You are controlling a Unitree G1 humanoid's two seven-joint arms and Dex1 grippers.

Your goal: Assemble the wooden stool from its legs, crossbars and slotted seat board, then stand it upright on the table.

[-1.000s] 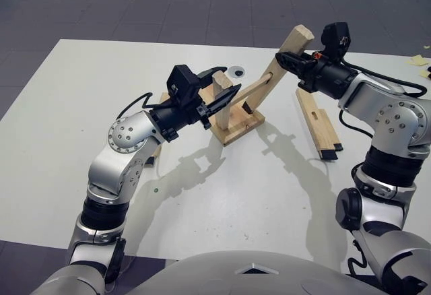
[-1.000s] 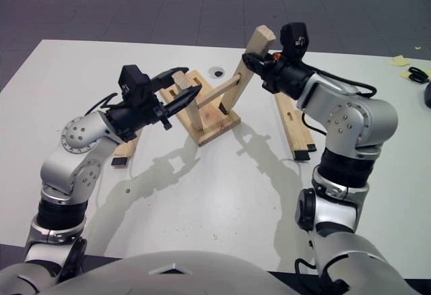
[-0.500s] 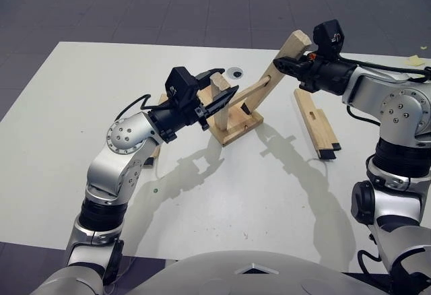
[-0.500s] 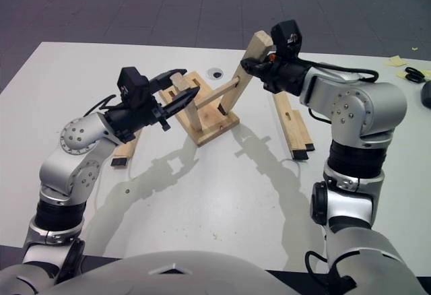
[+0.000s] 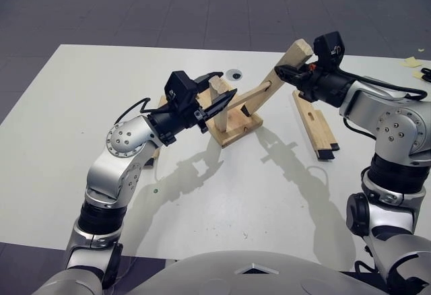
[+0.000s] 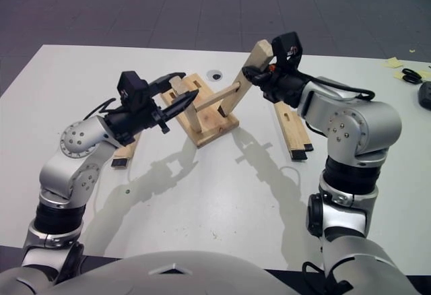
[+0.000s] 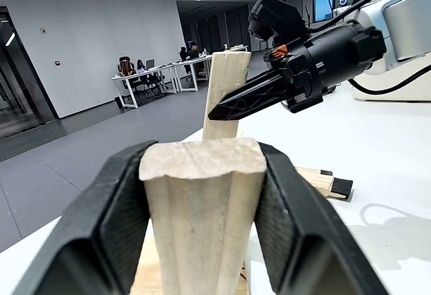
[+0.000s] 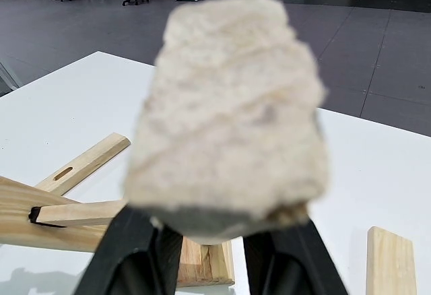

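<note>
The slotted seat board [image 5: 237,128] lies flat at mid-table. An upright wooden leg [image 5: 221,110] stands on it, and my left gripper [image 5: 225,87] is shut on the leg's top end [image 7: 202,174]. Right of it, a second leg [image 5: 297,46] leans tilted above the board, with my right gripper [image 5: 281,73] shut on it below its upper end [image 8: 229,106]. A thin crossbar [image 5: 253,95] runs from the tilted leg down toward the upright one. My right gripper's black fingers [image 7: 249,100] also show beyond the held leg.
One loose leg [image 5: 317,124] with a black foot lies flat on the white table [image 5: 256,187] right of the board. Another loose leg [image 6: 125,151] lies under my left arm. A small round hole [image 5: 234,73] sits behind the board. The table's front half is bare.
My right gripper has lowered the tilted leg a little, and the crossbar has come down with it. The left gripper and the upright leg have barely moved.
</note>
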